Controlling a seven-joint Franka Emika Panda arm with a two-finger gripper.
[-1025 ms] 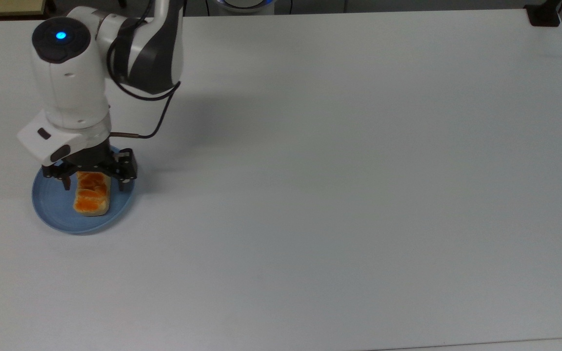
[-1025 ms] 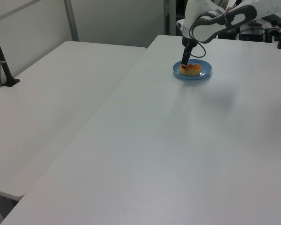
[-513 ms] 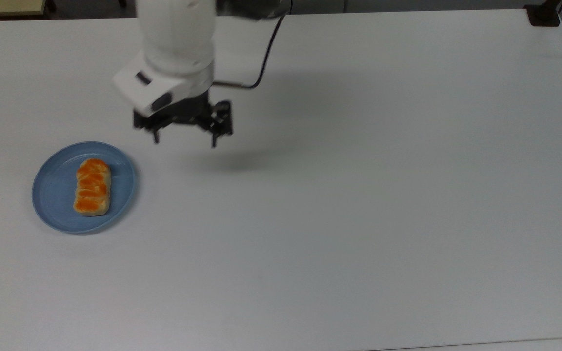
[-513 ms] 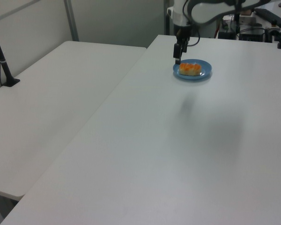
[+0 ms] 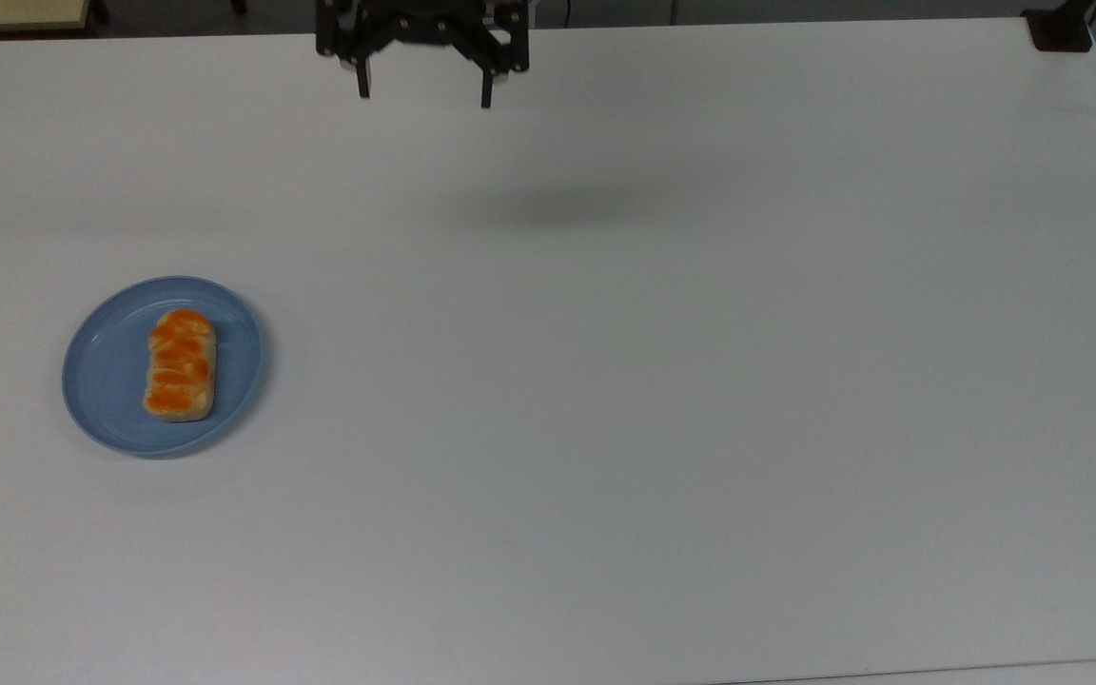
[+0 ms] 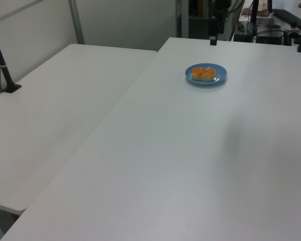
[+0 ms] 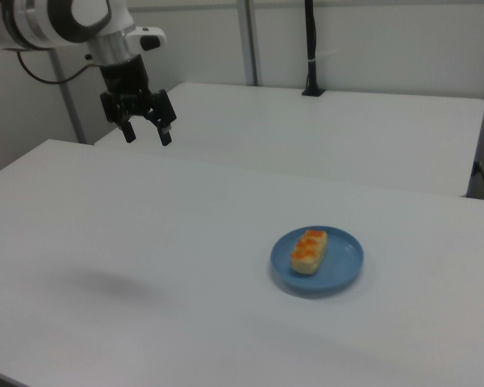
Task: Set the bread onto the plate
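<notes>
The bread (image 5: 181,365), an oblong loaf with an orange-brown segmented top, lies flat on the light-blue plate (image 5: 104,382) at the top view's left. The right view shows the bread (image 7: 308,251) on the plate (image 7: 343,260) at its lower right, and the left view shows the bread (image 6: 203,74) on the plate (image 6: 218,79) near the table's far side. My gripper (image 5: 422,95) hangs open and empty high above the table at the top view's upper edge, far from the plate. In the right view the gripper (image 7: 146,138) is at the upper left.
The white table (image 5: 662,381) is bare apart from the plate. A second white table (image 6: 55,105) stands at the left view's left, with a black post (image 6: 2,65) clamped to it. A black clamp (image 5: 1060,29) sits at the top view's upper right corner.
My gripper has let go of the bread and risen, moving away from the plate toward the top view's upper edge. The bread stays on the plate.
</notes>
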